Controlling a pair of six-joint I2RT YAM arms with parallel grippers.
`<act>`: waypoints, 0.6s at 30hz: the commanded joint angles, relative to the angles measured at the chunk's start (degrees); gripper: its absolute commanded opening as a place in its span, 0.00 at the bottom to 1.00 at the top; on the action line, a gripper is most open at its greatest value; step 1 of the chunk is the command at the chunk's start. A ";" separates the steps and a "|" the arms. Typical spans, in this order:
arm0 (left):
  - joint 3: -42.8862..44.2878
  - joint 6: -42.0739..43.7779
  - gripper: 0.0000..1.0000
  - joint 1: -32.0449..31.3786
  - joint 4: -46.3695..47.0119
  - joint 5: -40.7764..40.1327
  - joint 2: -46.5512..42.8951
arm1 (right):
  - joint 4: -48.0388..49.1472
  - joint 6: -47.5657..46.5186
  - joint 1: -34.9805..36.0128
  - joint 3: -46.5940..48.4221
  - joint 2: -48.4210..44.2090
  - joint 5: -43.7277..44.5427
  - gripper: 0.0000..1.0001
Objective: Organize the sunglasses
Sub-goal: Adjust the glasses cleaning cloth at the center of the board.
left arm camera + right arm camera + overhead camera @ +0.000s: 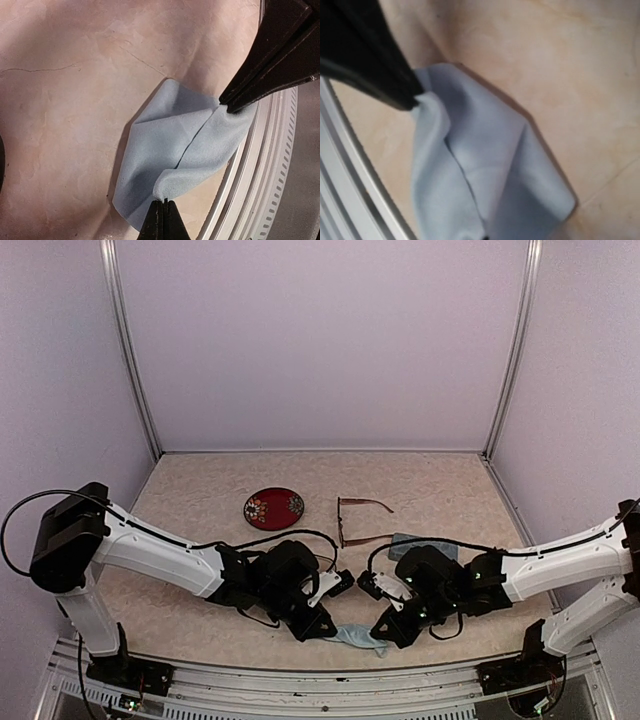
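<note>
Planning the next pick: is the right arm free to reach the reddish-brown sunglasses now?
Probably not yet: the right arm's jaws are shut on the light-blue cloth. The sunglasses lie uncovered beyond.

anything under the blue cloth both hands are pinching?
Only bare table and the white edge rail show around the cloth, pinched by the left hand and right hand. The patch beneath its folds is covered, so unknown.

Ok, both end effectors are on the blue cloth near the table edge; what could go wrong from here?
Both the left end effector and right end effector pinch only the edges of the cloth, so a pull could slip one corner free. Dropped, it could slide off past the near rail beside it.
</note>
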 commanded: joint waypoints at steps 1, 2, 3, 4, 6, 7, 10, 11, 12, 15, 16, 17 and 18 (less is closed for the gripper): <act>1.40 -0.04 0.00 0.10 0.80 1.02 -0.98 | -0.51 -0.40 -1.33 -1.24 -0.56 -0.11 0.02; 1.49 -0.05 0.00 0.08 0.79 1.04 -0.96 | -0.22 -0.38 -1.48 -1.60 -0.39 -0.40 0.02; 1.50 0.00 0.00 0.08 0.79 1.09 -0.88 | 0.15 -0.36 -1.59 -1.90 -0.17 -0.64 0.03; 1.57 -0.06 0.00 0.10 0.79 1.10 -0.79 | 0.62 -0.33 -1.81 -2.28 0.09 -0.82 0.03; 1.62 -0.13 0.00 0.08 1.02 1.30 -0.55 | 1.42 -0.37 -2.11 -3.05 0.57 -1.23 0.03; 1.67 -0.17 0.00 0.10 1.11 1.40 -0.36 | 1.80 -0.40 -2.22 -3.35 0.81 -1.36 0.03; 1.74 -0.32 0.00 0.00 1.47 1.61 0.16 | 2.66 -0.37 -2.49 -4.01 1.03 -1.78 0.03; 1.79 -0.32 0.00 -0.09 1.49 1.67 0.30 | 2.85 -0.42 -2.57 -4.12 1.05 -1.89 0.03; 1.91 -0.27 0.00 -0.04 1.56 1.71 0.49 | 2.90 -0.38 -2.65 -4.19 1.12 -1.91 0.03; 2.23 -0.26 0.00 -0.14 1.50 1.80 0.96 | 2.91 -0.37 -2.73 -4.14 0.99 -2.05 0.04; 2.33 -0.14 0.00 -0.18 1.49 1.87 1.01 | 2.86 -0.37 -2.74 -4.10 0.90 -2.07 0.04; 2.42 -0.17 0.00 -0.14 1.51 1.88 1.07 | 2.84 -0.37 -2.72 -4.05 0.81 -2.17 0.05; 2.46 -0.17 0.00 -0.18 1.49 1.93 1.13 | 2.88 -0.37 -2.76 -3.97 0.67 -2.14 0.05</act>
